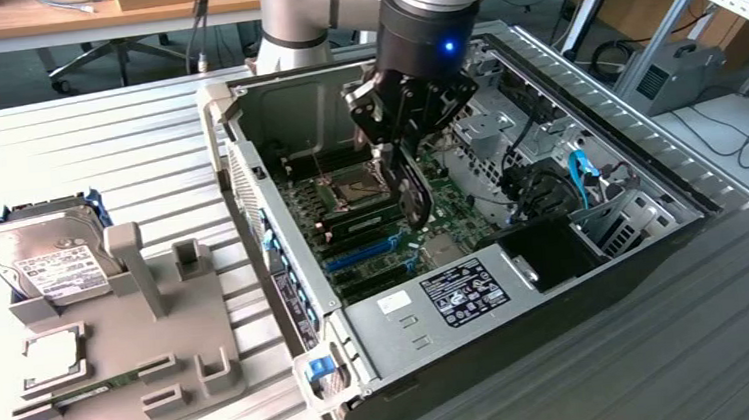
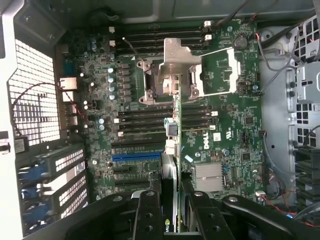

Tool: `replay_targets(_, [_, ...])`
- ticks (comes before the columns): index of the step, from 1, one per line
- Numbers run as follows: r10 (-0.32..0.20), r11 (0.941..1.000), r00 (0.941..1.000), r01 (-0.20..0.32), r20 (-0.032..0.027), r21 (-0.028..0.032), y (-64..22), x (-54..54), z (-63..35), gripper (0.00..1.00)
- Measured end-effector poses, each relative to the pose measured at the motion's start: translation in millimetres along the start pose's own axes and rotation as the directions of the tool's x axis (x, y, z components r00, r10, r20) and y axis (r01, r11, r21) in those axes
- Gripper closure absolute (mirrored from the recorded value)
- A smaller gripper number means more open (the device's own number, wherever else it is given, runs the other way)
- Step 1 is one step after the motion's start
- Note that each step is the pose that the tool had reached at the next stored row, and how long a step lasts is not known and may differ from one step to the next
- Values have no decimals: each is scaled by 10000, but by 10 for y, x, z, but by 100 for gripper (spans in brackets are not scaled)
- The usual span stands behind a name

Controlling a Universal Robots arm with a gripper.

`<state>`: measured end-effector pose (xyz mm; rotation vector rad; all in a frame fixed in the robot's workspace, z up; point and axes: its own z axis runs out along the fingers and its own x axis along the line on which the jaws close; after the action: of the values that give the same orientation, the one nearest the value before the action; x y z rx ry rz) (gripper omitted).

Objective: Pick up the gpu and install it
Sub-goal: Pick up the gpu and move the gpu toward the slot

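Gripping the gpu (image 2: 169,200) edge-on, the jaws were closed on the card, with 2 black fingers (image 2: 149,215) flanking it. The card hung upright inside the open computer case (image 1: 533,348), above the motherboard (image 2: 225,130) and apparently not yet seated. A blue slot (image 2: 136,156) lay on the board just beside the card's line, and farther on sat the processor socket (image 2: 172,70). By my judgement the install step was in hand. Seating would call for the connector edge square over a slot, then a straight push. Beyond the case, a hard drive (image 1: 44,251) rested in a grey holder (image 1: 120,380) near the desk's (image 1: 75,143) edge.
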<state>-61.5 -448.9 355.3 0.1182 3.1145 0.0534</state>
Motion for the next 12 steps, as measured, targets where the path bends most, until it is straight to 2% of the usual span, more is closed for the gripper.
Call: replay_targets(12, [0,10000,10000,0,-1,1,69,-164,27,74])
